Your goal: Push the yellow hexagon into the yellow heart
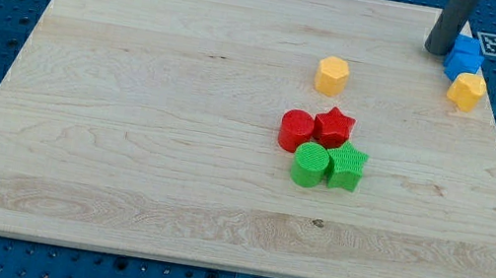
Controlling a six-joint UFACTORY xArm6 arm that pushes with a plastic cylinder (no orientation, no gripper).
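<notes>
Wooden board (128,140) with blocks; my tip (437,51) at the view's top right.
There are no jaws, just the rod. Relative to the yellow hexagon (332,76): the red cylinder (295,131), red star (334,127), green cylinder (310,165) and green star (347,167) cluster below; the blue blocks (464,57) and yellow heart (467,91) lie well right, my tip touching the blue.
</notes>
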